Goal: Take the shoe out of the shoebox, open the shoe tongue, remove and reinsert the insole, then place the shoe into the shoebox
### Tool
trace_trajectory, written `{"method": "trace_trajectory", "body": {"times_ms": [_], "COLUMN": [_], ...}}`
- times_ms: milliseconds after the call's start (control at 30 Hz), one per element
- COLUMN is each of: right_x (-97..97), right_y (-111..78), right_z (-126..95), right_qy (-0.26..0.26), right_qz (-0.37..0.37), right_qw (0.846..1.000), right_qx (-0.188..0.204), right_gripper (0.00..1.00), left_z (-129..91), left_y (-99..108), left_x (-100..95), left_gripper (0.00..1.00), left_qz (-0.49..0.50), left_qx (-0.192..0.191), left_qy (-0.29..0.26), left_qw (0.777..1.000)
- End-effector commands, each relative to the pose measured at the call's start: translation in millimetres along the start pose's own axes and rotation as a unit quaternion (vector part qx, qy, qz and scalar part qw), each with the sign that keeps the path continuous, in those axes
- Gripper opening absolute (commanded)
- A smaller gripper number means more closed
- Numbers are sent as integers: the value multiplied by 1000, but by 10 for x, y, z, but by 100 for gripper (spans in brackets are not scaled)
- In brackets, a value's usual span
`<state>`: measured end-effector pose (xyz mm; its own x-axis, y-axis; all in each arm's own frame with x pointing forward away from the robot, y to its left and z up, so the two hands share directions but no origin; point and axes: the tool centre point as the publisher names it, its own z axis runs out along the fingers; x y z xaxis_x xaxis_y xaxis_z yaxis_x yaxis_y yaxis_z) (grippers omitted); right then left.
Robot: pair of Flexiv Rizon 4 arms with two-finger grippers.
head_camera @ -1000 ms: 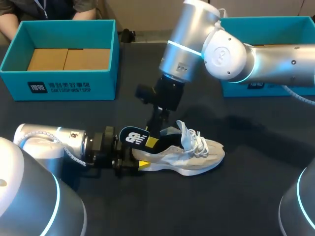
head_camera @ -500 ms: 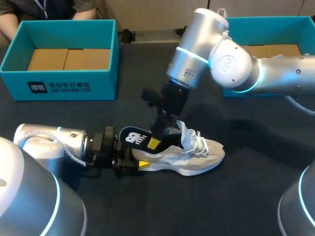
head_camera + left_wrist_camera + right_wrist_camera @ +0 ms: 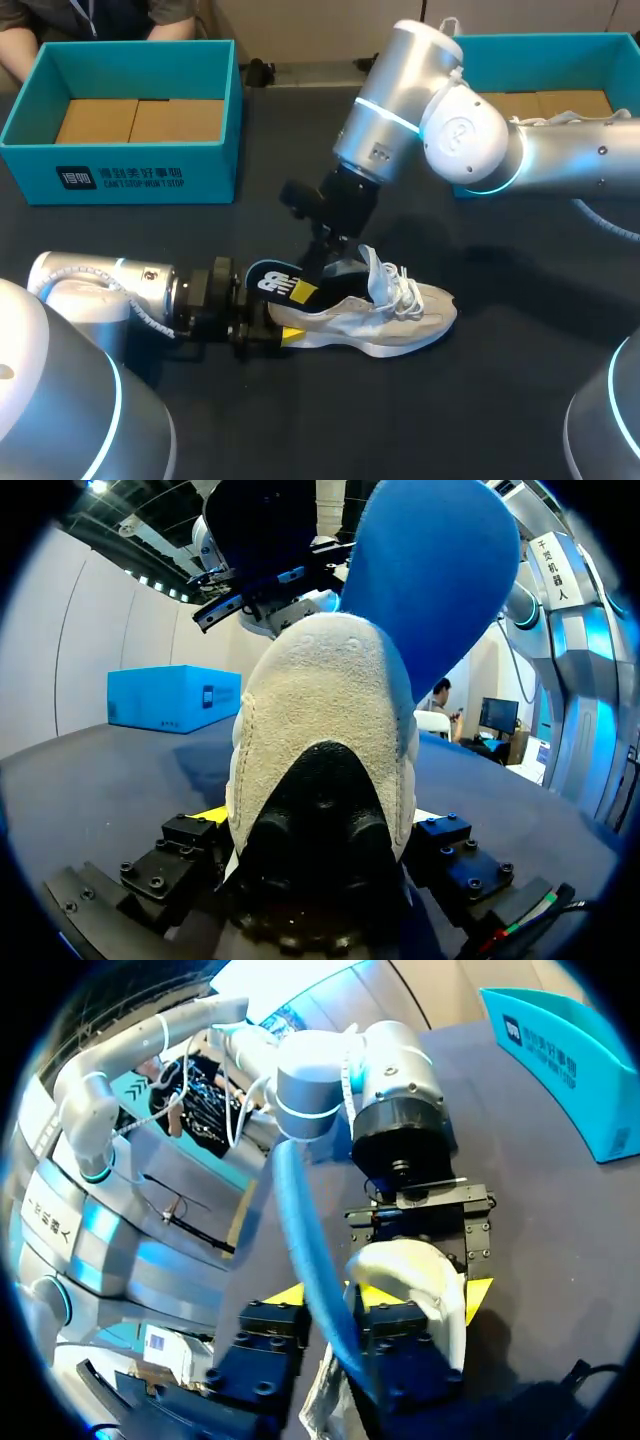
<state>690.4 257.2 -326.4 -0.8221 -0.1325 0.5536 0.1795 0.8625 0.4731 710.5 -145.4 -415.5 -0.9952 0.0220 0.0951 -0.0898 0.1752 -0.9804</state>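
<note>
A light grey shoe (image 3: 385, 318) stands on its sole on the dark table, toe to the right. My left gripper (image 3: 272, 332) comes in low from the left, its fingers on both sides of the heel (image 3: 320, 730). A dark blue insole (image 3: 272, 280) sticks up out of the heel end. My right gripper (image 3: 310, 288) reaches down from above and is shut on this insole. In the right wrist view the insole (image 3: 305, 1240) runs between the right gripper's (image 3: 335, 1312) two black finger blocks. The insole (image 3: 430, 590) rises above the heel in the left wrist view.
A teal shoebox (image 3: 130, 110) with a cardboard floor stands open at the back left. A second teal box (image 3: 540, 60) stands at the back right, behind my right arm. The shoe's laces (image 3: 400, 285) hang loose near the tongue.
My right gripper's fingers have closed in on the insole, and its arm has shifted slightly right. The shoe and my left arm have stayed put.
</note>
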Motion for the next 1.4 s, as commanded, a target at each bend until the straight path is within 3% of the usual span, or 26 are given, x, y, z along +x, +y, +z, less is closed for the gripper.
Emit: {"method": "trace_trajectory", "body": {"times_ms": [33,300,433,533,1000,1233,1400], "right_x": [-25,11,45,82,82,178,355], "right_y": [20,101,276,459,459,900,1013], "right_z": [28,-81,-187,-295,-295,-617,-888], "right_qy": [0,-17,-33,-46,-46,-66,-84], "right_qz": [-1,-16,-37,-68,-68,-112,-135], "right_qw": [1000,1000,999,996,996,990,984], "right_qx": [-2,-14,-14,-39,-39,-58,-74], "right_gripper": [0,0,0,0,0,0,0], "left_z": [7,7,7,7,7,7,7], "left_y": [-5,-5,-5,-5,-5,-5,-5], "left_x": [4,4,4,4,4,4,4], "left_gripper": [0,0,0,0,0,0,0], "left_qz": [0,0,0,0,0,0,0], "left_qx": [0,0,0,0,0,0,0], "left_qy": [-1,-1,-1,-1,-1,-1,-1], "left_qw": [1000,1000,1000,1000,1000,1000,1000]}}
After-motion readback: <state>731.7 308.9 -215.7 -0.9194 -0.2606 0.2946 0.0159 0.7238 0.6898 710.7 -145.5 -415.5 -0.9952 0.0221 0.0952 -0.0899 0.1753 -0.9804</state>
